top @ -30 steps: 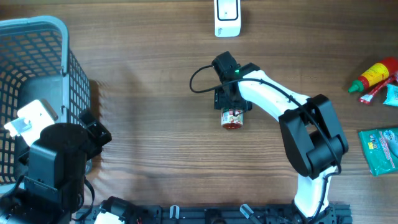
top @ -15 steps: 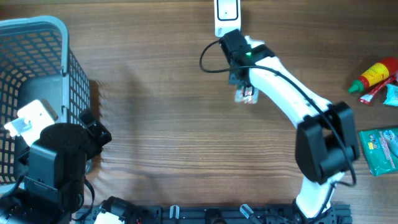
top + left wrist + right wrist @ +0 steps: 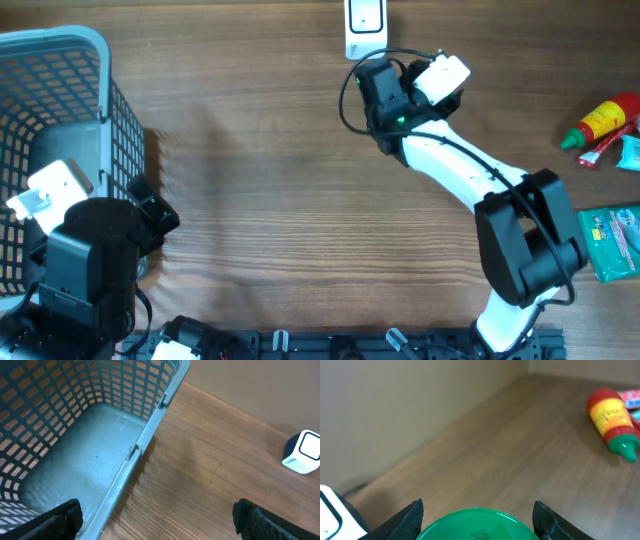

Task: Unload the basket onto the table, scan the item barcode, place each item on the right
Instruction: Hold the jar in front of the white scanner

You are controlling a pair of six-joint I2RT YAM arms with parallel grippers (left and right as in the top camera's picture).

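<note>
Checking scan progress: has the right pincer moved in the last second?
Yes. Overhead, the right pincer, holding the jar, has moved from mid-table toward the far edge, up beside the scanner.

No legible text; embossed marks on green lid (image 3: pixel 477 525) unreadable

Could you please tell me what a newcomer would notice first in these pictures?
The right tool stands out first, stretched toward the far edge of the table and gripping a green-lidded item close to the white scanner. Next comes the big blue basket at the left, with the left tool open near its rim. A red sauce bottle lies at the right edge.
</note>
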